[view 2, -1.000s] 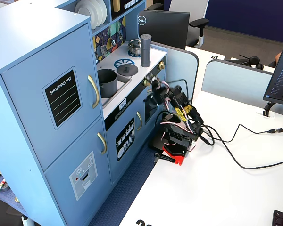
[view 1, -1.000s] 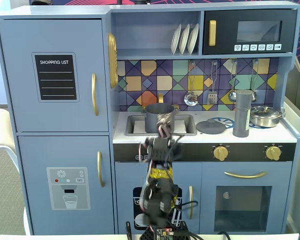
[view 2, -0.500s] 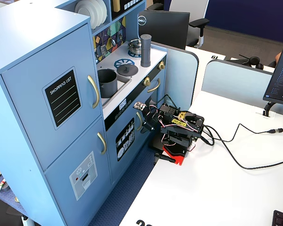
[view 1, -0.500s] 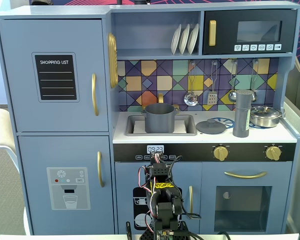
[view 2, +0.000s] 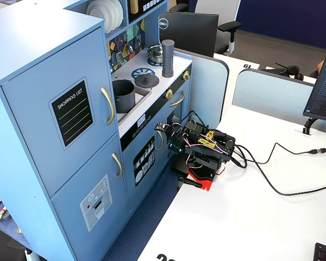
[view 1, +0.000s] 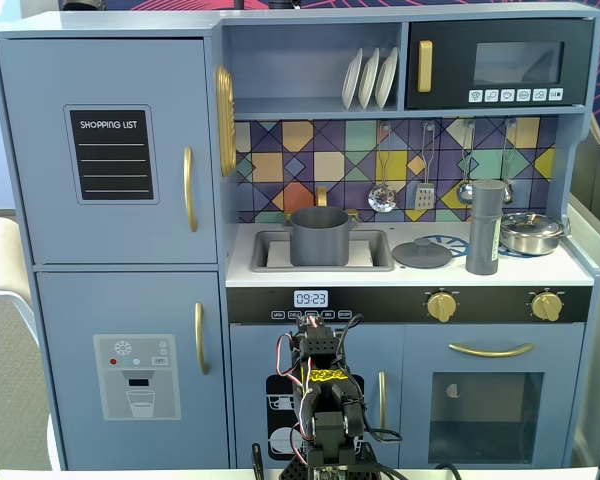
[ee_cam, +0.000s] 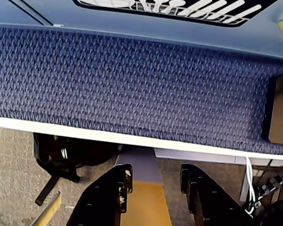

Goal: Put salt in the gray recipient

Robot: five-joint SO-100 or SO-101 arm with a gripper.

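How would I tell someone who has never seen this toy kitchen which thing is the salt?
On the blue toy kitchen, look along the white countertop right of the sink. The salt, a tall slim gray cylindrical shaker with a pale green label, stands between the flat round gray lid and the shiny silver pan, and is taller than both.

A pale blue wooden toy kitchen [view 1: 110, 300] stands against the white desk [view 2: 250, 228]. On its counter lie a flat round gray lid [view 1: 422, 253] and a shiny silver lidded pan [view 1: 531, 232]. White plates [view 1: 370, 78] stand upright on the shelf above.
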